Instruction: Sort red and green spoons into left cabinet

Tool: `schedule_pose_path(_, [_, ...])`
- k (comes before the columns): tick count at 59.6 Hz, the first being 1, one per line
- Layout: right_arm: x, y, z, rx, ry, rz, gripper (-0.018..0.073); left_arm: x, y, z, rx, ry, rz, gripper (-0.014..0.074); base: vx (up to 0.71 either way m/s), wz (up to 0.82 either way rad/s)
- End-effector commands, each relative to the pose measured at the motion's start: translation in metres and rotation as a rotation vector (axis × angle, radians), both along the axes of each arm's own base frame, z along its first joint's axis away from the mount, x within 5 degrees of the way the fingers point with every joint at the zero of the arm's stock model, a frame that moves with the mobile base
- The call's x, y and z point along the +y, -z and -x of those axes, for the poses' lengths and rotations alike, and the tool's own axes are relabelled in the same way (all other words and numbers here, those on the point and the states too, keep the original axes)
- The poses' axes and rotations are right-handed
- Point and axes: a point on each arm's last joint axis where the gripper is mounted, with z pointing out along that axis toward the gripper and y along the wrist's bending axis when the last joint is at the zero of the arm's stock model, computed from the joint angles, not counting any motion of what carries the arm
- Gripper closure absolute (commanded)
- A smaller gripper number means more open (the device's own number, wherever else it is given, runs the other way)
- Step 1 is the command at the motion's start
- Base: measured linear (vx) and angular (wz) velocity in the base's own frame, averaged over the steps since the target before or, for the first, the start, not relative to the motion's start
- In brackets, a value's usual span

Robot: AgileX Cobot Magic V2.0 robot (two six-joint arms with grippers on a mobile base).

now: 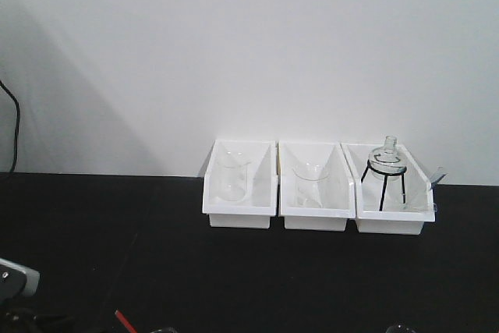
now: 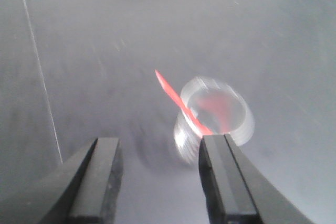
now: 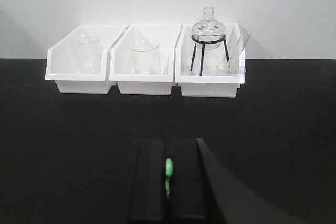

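Note:
In the left wrist view the red spoon (image 2: 178, 103) stands tilted in a clear glass beaker (image 2: 220, 116) on the dark table. The picture is blurred. My left gripper (image 2: 160, 145) is open just in front of the beaker, and its right finger (image 2: 223, 177) covers the spoon's lower part. The front view shows only the spoon's red handle tip (image 1: 121, 319) at the bottom edge. My right gripper (image 3: 168, 142) is shut on the green spoon (image 3: 168, 167), which shows as a thin green strip between the black pads above the black table. The left cabinet is out of view.
Three white bins (image 1: 239, 212) stand side by side at the table's back against a white wall. They hold beakers and a round flask on a black tripod (image 1: 387, 163). They also show in the right wrist view (image 3: 144, 82). A black cable (image 1: 14, 126) hangs at far left.

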Motion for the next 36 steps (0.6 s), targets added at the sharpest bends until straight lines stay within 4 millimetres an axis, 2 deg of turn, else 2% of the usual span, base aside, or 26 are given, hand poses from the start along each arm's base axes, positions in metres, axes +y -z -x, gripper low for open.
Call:
schedule_pose_path(1, [0.000, -0.018, -0.001, -0.108, -0.009, 0.016, 0.0564, -0.006, -0.012, -0.013, -0.003, -0.026, 0.129, 0.0146, 0.00, 0.00])
schedule_pose_path(21, [0.000, -0.018, -0.001, -0.108, -0.009, 0.022, 0.0564, -0.015, 0.007, -0.038, 0.092, 0.000, 0.184, 0.0146, 0.00, 0.00])
schedule_pose_path(36, [0.000, -0.018, -0.001, -0.103, -0.008, 0.023, 0.0564, -0.019, -0.002, -0.058, 0.059, 0.019, 0.203, 0.0146, 0.00, 0.00])
